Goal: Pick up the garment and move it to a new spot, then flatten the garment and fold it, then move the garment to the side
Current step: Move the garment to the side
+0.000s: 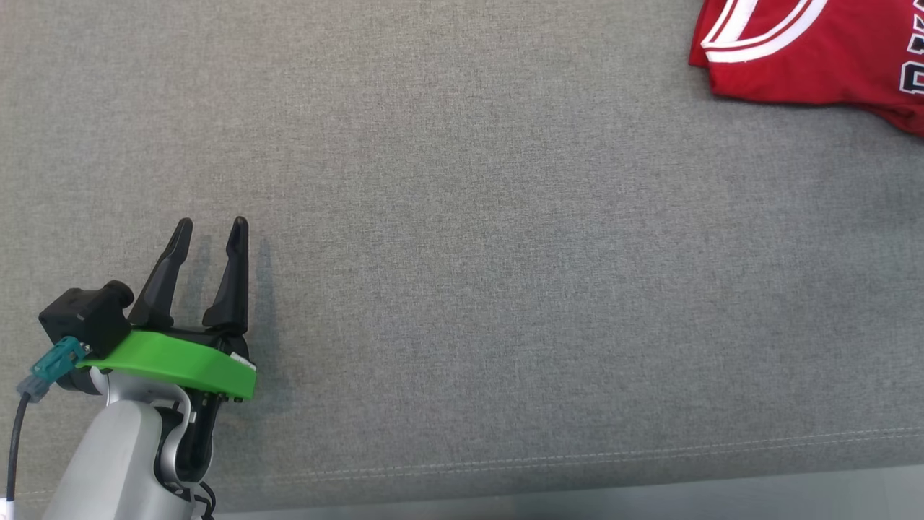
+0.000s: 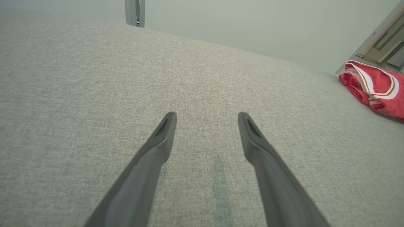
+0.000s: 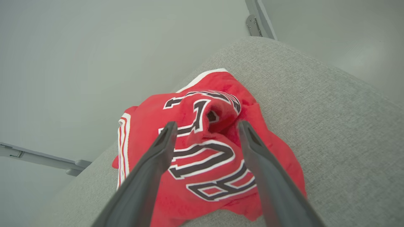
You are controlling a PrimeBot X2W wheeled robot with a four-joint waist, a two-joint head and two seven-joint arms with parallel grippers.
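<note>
right gripper is held spread over the crumpled garment, nothing pinched, likely so it can close on it and pick it up. left gripper is held open too, well clear.

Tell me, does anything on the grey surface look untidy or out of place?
The red garment lies rumpled near the edge of the grey surface, with a raised hump between the open right end effector's fingers. Nothing else stands out.

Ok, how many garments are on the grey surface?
1: a red jersey, crumpled at the far right of the grey surface. More could lie past the frame edge.
</note>
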